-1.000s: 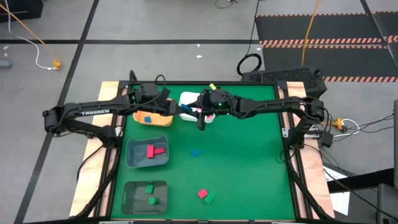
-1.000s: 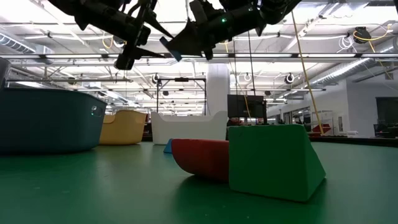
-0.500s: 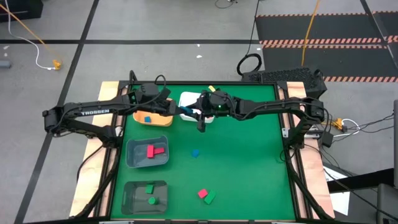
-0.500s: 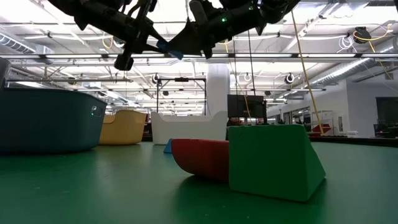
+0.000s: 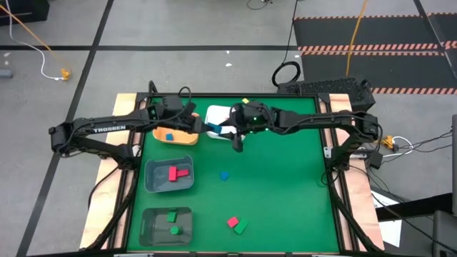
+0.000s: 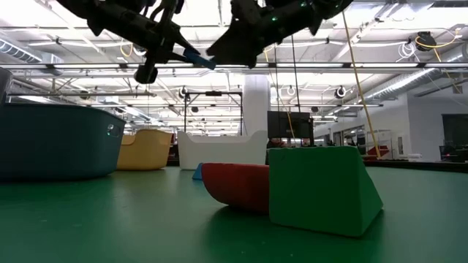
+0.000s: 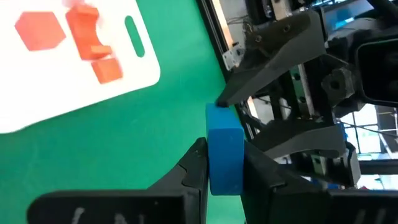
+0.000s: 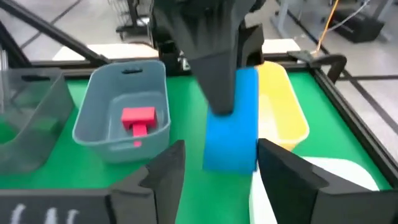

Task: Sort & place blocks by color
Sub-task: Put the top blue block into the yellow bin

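Handover point, back-centre of the green counter (image 5: 285, 185), above the gap between the orange bin (image 5: 175, 135) and the white bin (image 5: 218, 114).

Left claw (image 7: 225, 163): pressed together on a blue bar (image 7: 224, 152), pinching its flat sides. In the low view the bar (image 6: 199, 60) sticks out from the left claw (image 6: 174, 52) high above the counter, tilted.

Right claw (image 8: 214, 163): fingers spread, one on each side of the same blue bar (image 8: 233, 121), not pressing it in the right wrist view. In the high view the right claw (image 5: 230, 130) sits just beside the left claw (image 5: 203, 128), with the bar (image 5: 216, 129) between them.

Other blocks:
- one blue block (image 5: 169, 136) in the orange bin
- red blocks (image 5: 176, 172) in the upper grey bin (image 5: 151, 178)
- green blocks (image 5: 172, 221) in the lower grey bin (image 5: 148, 227)
- reddish blocks (image 7: 87, 37) in the white bin, seen from the left wrist
- loose blue block (image 5: 224, 175) mid-counter
- loose red block (image 5: 232, 222) and green block (image 5: 241, 227), touching, near the front edge; both show close up in the low view, red (image 6: 235, 184) beside green (image 6: 322, 188).
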Controlling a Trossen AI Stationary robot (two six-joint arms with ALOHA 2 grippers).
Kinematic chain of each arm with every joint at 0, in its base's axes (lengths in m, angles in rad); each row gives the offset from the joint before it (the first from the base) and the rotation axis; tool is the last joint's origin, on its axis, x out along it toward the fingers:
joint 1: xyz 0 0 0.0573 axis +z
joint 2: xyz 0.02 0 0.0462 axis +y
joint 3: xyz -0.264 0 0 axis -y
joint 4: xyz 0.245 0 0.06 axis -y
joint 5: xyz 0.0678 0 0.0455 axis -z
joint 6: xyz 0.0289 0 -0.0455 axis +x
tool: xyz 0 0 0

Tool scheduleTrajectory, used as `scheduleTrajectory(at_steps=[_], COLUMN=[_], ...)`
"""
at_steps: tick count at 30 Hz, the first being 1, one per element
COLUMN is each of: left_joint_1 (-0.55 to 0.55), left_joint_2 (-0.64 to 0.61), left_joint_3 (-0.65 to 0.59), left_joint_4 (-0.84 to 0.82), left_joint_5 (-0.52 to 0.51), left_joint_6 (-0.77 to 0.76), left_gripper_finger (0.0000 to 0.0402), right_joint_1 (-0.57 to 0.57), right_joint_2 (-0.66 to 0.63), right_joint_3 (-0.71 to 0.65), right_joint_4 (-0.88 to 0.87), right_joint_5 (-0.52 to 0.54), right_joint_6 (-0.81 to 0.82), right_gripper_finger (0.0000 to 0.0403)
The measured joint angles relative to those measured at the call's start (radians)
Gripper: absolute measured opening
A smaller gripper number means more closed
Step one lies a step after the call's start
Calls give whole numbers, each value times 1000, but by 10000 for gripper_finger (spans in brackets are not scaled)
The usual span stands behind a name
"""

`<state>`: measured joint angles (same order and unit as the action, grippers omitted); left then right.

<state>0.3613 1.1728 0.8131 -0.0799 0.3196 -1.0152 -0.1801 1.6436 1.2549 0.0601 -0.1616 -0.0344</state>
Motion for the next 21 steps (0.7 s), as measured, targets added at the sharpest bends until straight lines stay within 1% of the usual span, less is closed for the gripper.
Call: scheduleTrajectory(at_steps=[2, 6, 8, 12, 15, 18, 21], left_joint_1=[11, 56, 88, 161, 208, 251, 285], left_joint_2=[0, -1, -2, -3, -4, -4, -4], left_joint_3=[0, 0, 0, 0, 0, 0, 0], left_joint_4=[-1, -19, -67, -235, -387, -512, -614], left_joint_5=[0, -18, -15, -11, -11, -13, -58], left_joint_6=[11, 56, 92, 184, 254, 337, 405], left_gripper_finger=[58, 58, 58, 58, 58, 58, 58], right_joint_1=[-12, -39, -49, -55, -54, -48, -41], right_joint_2=[-26, -76, -97, -115, -114, -114, -114], right_joint_3=[0, -1, -1, -2, -3, -20, -51], right_joint_4=[-60, -244, -320, -427, -464, -447, -422], right_joint_5=[-1, -8, -6, 1, 3, 4, 5], right_joint_6=[-4, 27, 60, 154, 213, 296, 388], right_gripper_finger=[192, 197, 196, 191, 188, 188, 188])
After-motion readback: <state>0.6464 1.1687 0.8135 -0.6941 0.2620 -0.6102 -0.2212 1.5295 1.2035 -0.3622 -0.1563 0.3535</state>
